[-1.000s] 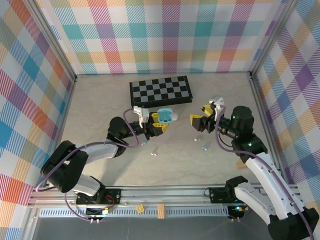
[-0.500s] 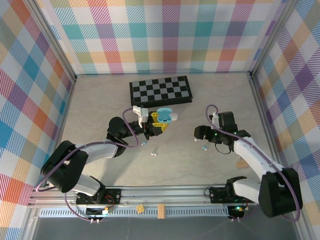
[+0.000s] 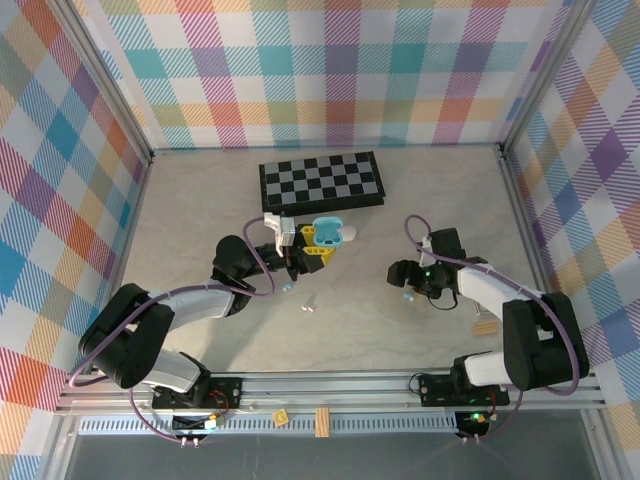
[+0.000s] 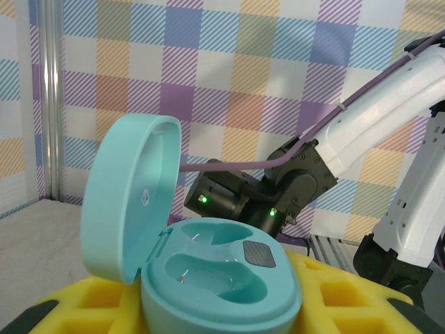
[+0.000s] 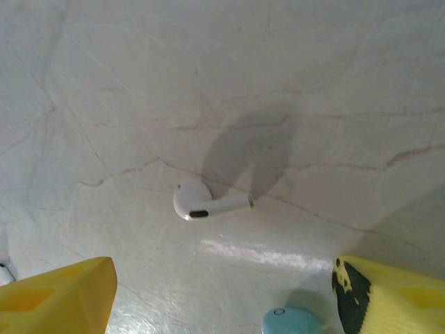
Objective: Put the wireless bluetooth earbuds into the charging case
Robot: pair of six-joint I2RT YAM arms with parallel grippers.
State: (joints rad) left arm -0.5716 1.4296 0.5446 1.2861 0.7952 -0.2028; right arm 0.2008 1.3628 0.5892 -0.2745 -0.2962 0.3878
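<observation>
- The wood block (image 3: 485,327) lies closest to the arm bases, well in front of the chessboard (image 3: 321,181) and past its right end.
- A stray earbud (image 3: 308,306), white, lies on the table (image 3: 200,210) in front of the chessboard's middle, well apart from it.
- A blue earbud (image 3: 408,296) lies in front of the chessboard and just past its right end. In the right wrist view it sits low between the yellow fingers (image 5: 59,296).
- A pale earbud (image 3: 289,287) lies in front of the chessboard's left half.
- The right gripper (image 3: 400,274) is low over the table, in front of the chessboard's right end. Its fingers are spread wide with nothing between them.
- A white earbud (image 5: 208,202) lies on its side on the table just ahead of those fingers, touching neither.
- The left gripper (image 3: 322,244) is just in front of the chessboard's middle, its fingers clamped on the case (image 3: 332,230).
- The case is teal. Its lid (image 4: 128,195) stands open and both wells are bare.
- The chessboard lies flat towards the far side of the table, with the plaid wall (image 3: 330,70) beyond it.
</observation>
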